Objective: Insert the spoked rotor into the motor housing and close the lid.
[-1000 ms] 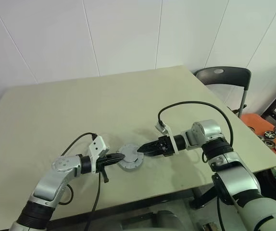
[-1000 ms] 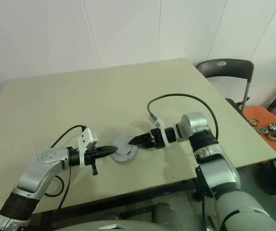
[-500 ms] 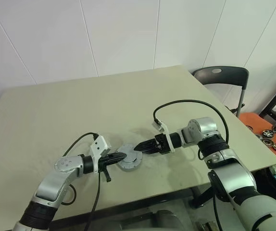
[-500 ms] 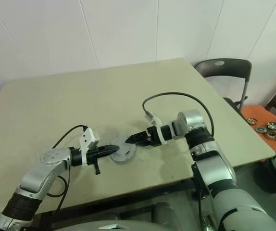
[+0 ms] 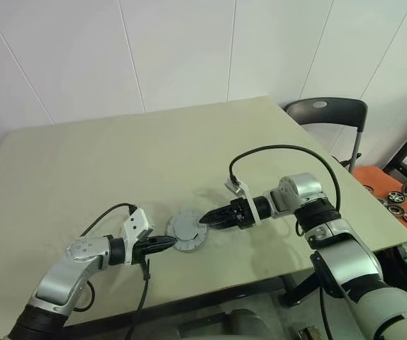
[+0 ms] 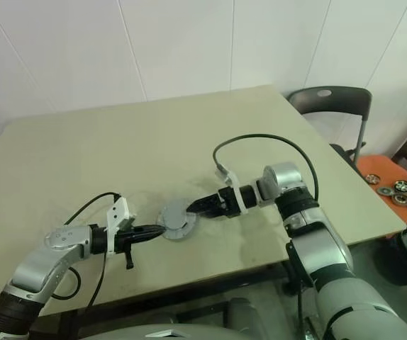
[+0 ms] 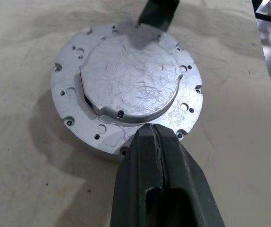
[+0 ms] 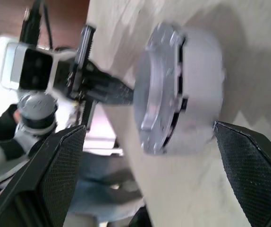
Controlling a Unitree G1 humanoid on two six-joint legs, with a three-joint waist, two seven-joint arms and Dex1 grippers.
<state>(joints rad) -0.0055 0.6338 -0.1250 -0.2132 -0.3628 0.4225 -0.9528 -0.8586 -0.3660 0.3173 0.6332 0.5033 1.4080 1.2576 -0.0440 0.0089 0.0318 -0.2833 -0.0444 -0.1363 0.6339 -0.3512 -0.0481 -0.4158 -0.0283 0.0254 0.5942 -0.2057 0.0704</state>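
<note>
The motor housing point(image 8: 202, 97), a short silvery cup, stands on the table's near middle with the lid point(image 7: 131, 80), a scratched grey disc, lying flat on top of it. The spoked rotor is hidden. My left gripper point(image 5: 169, 243) is shut and empty, its tips just off the lid's left rim; in the left wrist view the fingers point(image 7: 147, 156) are pressed together. My right gripper point(image 5: 205, 220) reaches in from the right and is open, its fingers point(image 8: 55, 175) spread wider than the housing, with their tips at its right side.
The beige table point(image 5: 118, 163) has bare room behind and to the left of the housing. A dark chair point(image 5: 327, 113) stands past its right corner. Several small wheel-like parts point(image 5: 402, 197) lie on an orange surface at the far right.
My left gripper has drawn back slightly to the left, and is just beside the lid's rim. The right gripper and the housing keep their places.
</note>
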